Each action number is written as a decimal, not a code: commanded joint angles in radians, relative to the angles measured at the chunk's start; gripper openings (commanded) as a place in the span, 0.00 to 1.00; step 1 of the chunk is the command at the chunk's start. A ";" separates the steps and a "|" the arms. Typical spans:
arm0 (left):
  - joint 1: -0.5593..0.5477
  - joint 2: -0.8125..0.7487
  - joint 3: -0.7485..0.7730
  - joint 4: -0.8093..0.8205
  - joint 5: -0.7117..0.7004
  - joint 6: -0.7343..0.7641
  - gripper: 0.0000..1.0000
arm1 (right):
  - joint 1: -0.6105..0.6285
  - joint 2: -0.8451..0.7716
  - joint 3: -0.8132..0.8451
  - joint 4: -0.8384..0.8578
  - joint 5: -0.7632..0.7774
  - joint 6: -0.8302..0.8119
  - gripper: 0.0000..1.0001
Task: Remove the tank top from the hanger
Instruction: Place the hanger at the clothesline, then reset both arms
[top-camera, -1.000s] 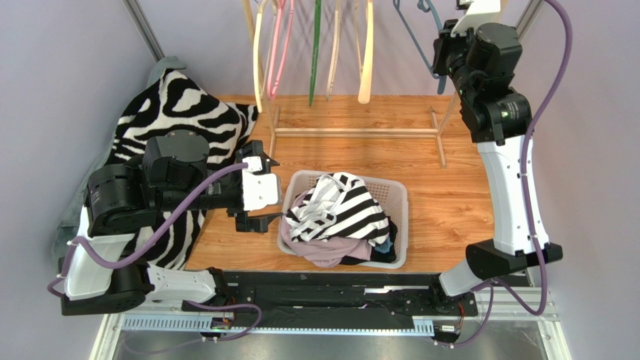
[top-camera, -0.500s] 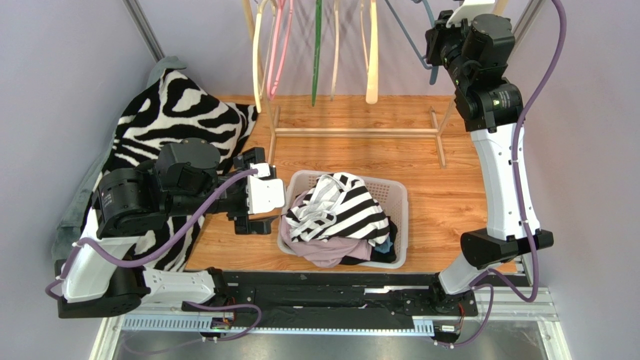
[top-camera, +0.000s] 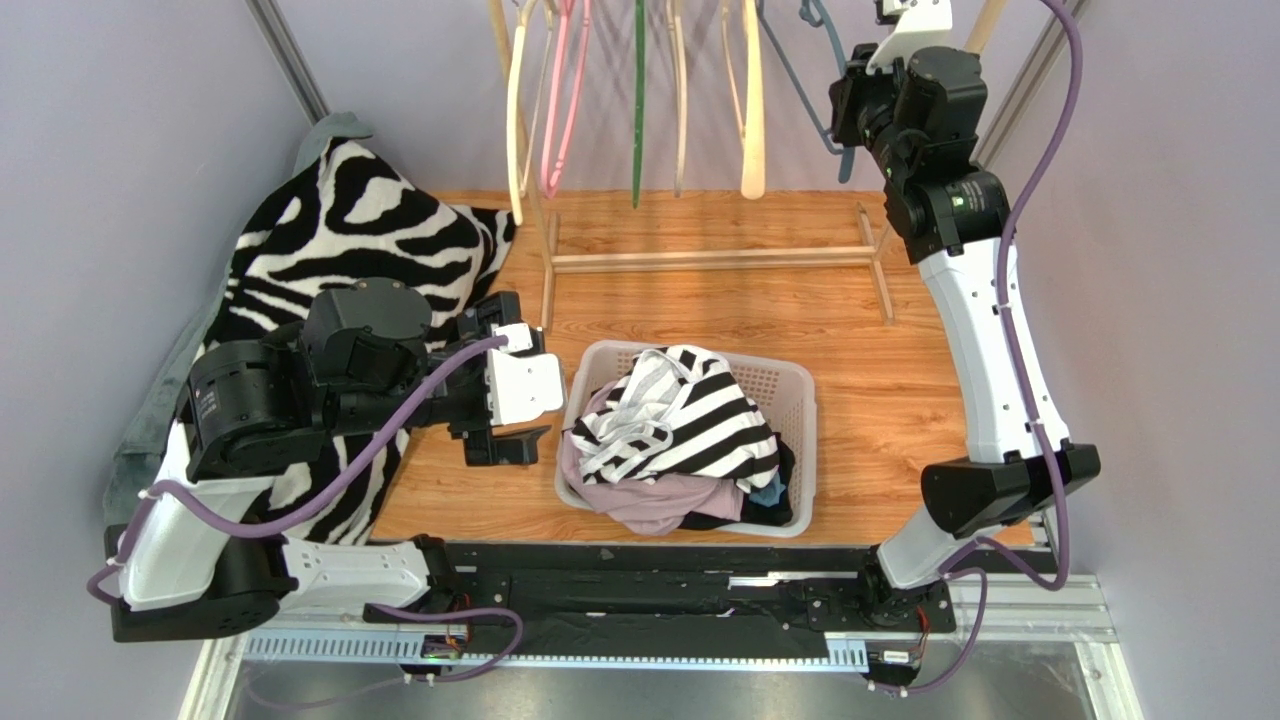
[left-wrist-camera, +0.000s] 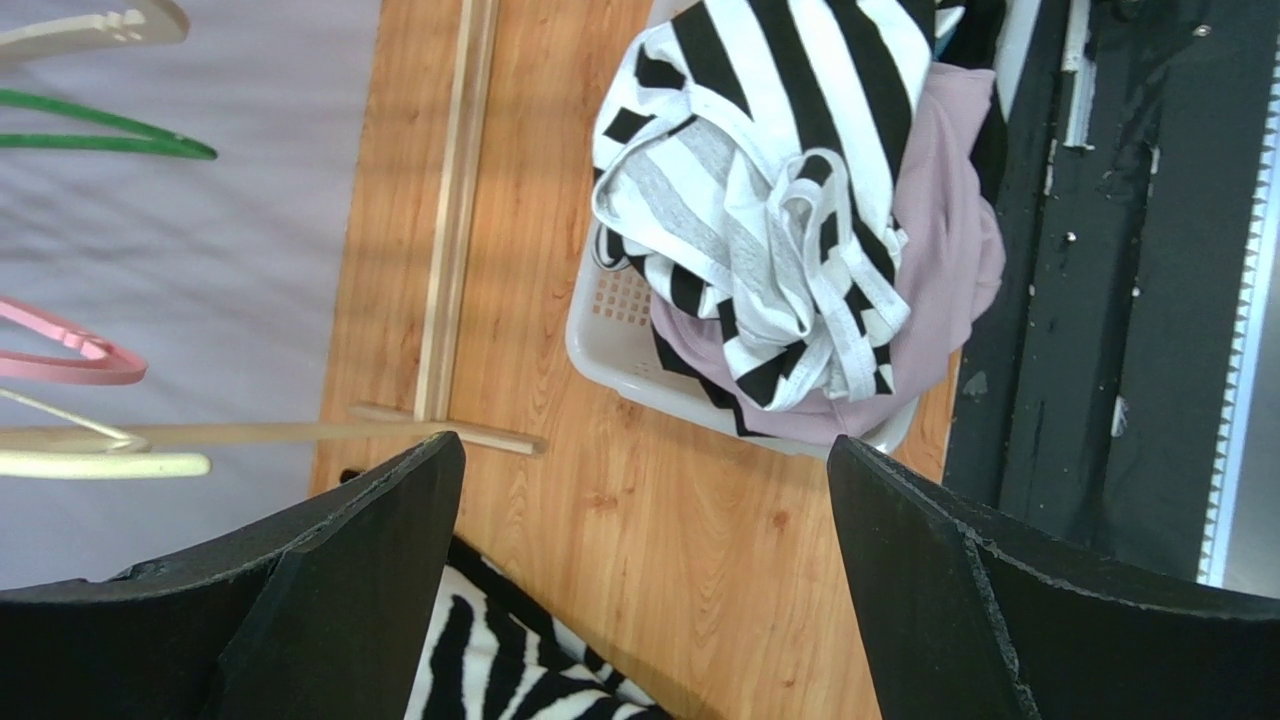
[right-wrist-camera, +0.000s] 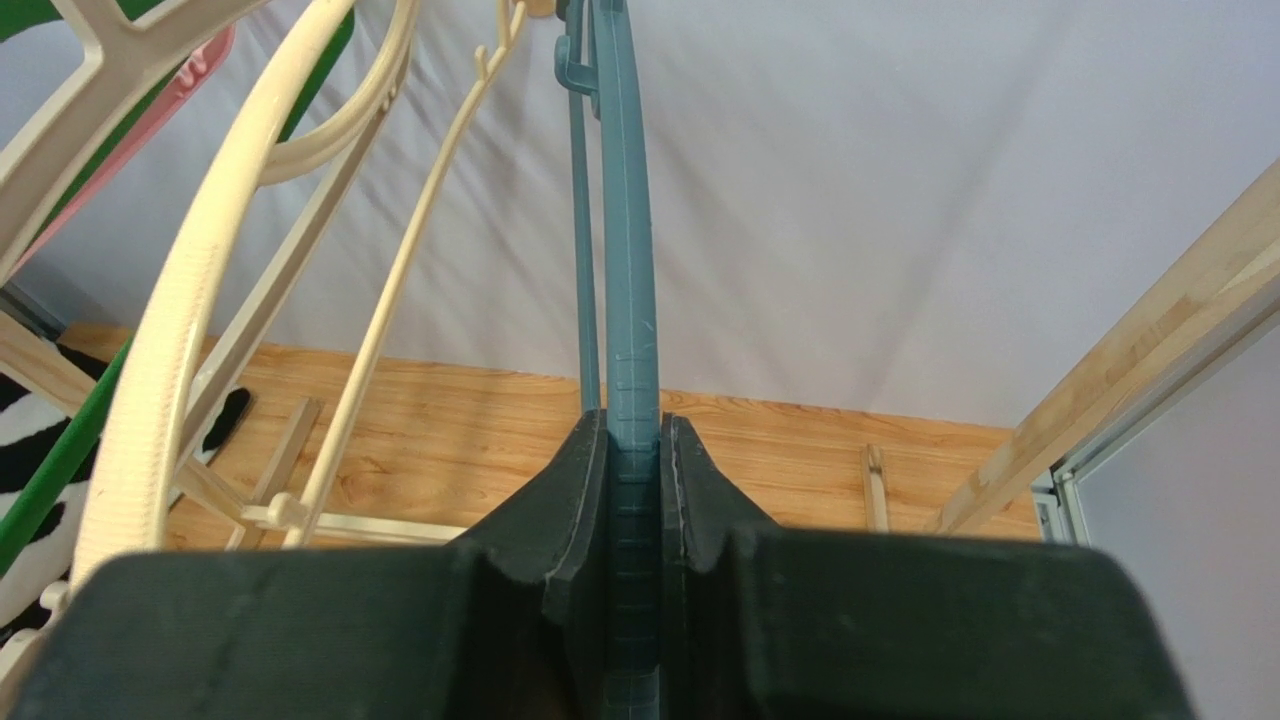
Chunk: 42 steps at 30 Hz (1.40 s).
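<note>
wooden table (top-camera: 902, 390), rack (top-camera: 706, 260) behind: right claw (right-wrist-camera: 634, 450) clenched on a blue hanger (right-wrist-camera: 628, 270), its long edge rising from the jaws (no cloth on it); striped tank top (left-wrist-camera: 781, 180) lies in the basket (left-wrist-camera: 604, 312) beside the released left claw (left-wrist-camera: 643, 450).

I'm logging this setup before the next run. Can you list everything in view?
table: one, wood-grain, under everything
rack: one, pale wood, far side of the table
cream hangers: at least three, cream, hanging on the rack
pink hanger: one, pink, on the rack
green hanger: one, green, on the rack
blue-grey hanger: one, blue-grey, far right, clamped
basket: one, white, mid-table
striped tank top: one, black and white, on top of the basket pile
mauve garment: one, mauve, beneath it
zebra-print cloth: one, black and white, left edge
left pincer: open, beside the basket
right pincer: shut on the blue-grey hanger
</note>
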<state>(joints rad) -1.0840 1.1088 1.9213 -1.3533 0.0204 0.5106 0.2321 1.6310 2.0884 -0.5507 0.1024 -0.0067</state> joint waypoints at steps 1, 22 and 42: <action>0.018 -0.003 -0.018 0.074 -0.080 -0.018 0.99 | -0.004 -0.092 -0.120 -0.009 -0.010 0.045 0.00; 0.666 -0.125 -0.264 0.339 0.251 -0.172 0.99 | -0.002 -0.816 -0.729 -0.178 0.031 0.151 1.00; 1.035 -0.187 -0.640 0.480 0.446 -0.282 0.99 | 0.009 -1.013 -0.867 -0.327 0.077 0.232 1.00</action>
<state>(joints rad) -0.0685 0.9344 1.2888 -0.9493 0.4274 0.2817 0.2333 0.6064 1.1980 -0.8608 0.1673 0.1955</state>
